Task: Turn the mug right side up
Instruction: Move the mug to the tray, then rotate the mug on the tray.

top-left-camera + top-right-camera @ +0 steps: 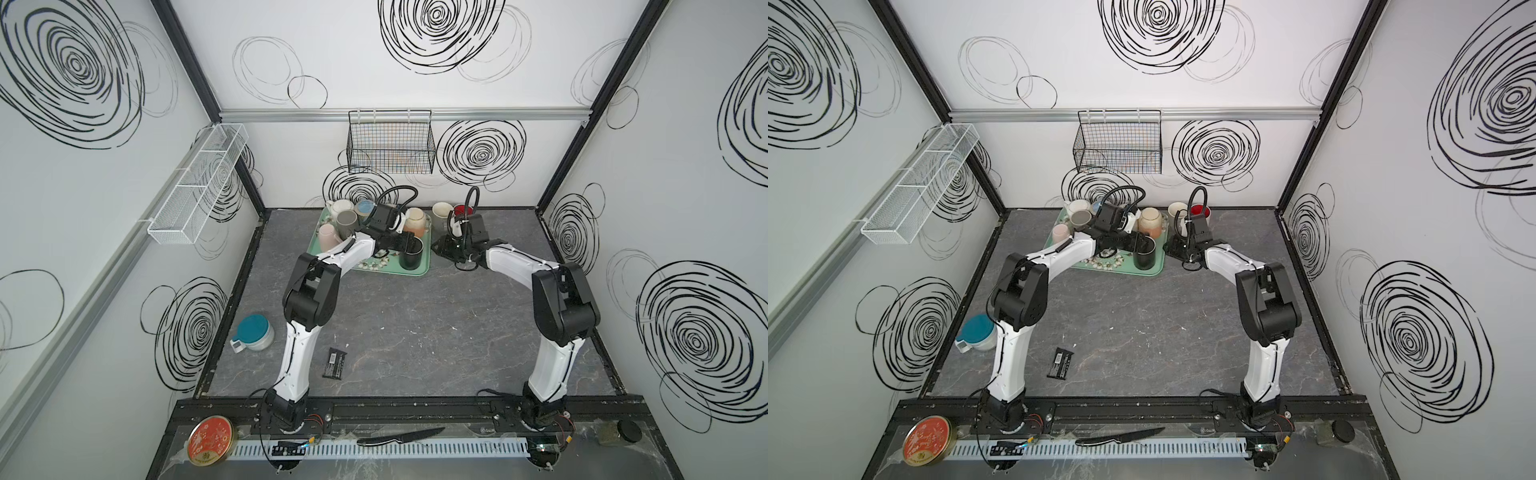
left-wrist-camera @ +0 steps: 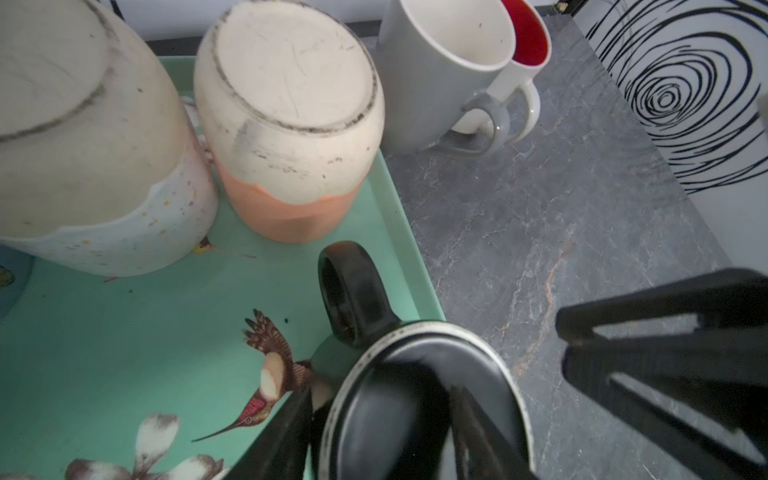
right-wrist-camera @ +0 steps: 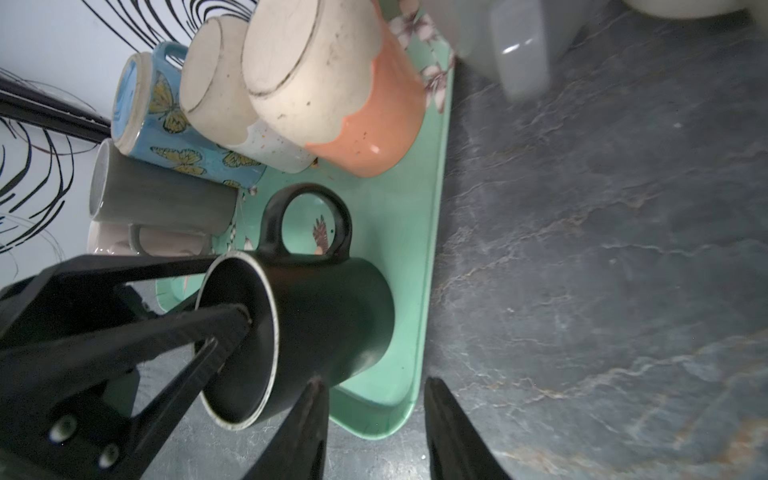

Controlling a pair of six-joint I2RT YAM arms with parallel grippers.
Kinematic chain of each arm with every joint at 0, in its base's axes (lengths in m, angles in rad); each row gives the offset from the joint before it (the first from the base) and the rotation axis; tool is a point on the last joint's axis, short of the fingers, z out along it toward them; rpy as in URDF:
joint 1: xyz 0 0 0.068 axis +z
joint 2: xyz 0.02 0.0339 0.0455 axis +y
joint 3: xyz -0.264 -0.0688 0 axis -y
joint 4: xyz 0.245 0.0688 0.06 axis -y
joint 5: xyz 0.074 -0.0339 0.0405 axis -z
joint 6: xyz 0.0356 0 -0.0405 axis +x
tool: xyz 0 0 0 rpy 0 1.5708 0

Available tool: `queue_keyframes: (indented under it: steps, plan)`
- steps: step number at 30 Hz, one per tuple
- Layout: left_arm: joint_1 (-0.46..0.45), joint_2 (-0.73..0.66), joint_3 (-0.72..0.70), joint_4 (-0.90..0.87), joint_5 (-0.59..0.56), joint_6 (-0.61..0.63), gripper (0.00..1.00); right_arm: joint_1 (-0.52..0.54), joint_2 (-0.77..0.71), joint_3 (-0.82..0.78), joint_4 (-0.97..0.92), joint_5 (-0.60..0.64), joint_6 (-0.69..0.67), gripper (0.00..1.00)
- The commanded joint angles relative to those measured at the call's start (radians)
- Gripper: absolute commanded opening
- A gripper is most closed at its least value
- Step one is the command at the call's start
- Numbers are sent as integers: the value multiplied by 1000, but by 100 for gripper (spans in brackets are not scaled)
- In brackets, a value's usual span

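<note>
The black mug (image 1: 411, 259) (image 1: 1145, 261) stands near the right front corner of the green tray (image 1: 420, 272), mouth up, its handle (image 2: 357, 291) toward the back. My left gripper (image 1: 409, 245) (image 2: 380, 395) is open and straddles the mug's rim. One finger reaches inside the mug (image 3: 332, 311), the other runs outside by the handle, with a gap to the wall. My right gripper (image 1: 442, 247) (image 3: 376, 399) is open and empty, low over the table just right of the tray's edge (image 3: 432, 249).
Several upside-down mugs crowd the tray's back, the orange-and-cream one (image 1: 415, 222) (image 2: 291, 124) nearest the black mug. A grey mug (image 2: 440, 70) and a red-lined white mug (image 2: 528, 37) stand upright behind my right gripper. A teal-lidded tub (image 1: 254, 332) and a black packet (image 1: 335, 363) lie front left.
</note>
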Motion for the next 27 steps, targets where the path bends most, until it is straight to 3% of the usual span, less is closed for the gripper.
queue_keyframes:
  steps: [1, 5, 14, 20, 27]
  plan:
    - [11, -66, -8, -26, 12, 45, 58, 1, 3, 56, -3, -25, -7, 43]
    - [30, -149, -92, 33, 18, 3, 59, 1, 77, 162, -18, -55, -36, 43]
    - [-2, -327, -463, 255, 22, -133, 55, 13, 292, 456, -41, -221, -153, 36]
    - [-94, -313, -582, 388, 33, -242, 54, 39, 443, 692, -187, -305, -260, 34]
    - [-128, -219, -587, 531, 80, -400, 54, 47, 480, 715, -229, -343, -298, 31]
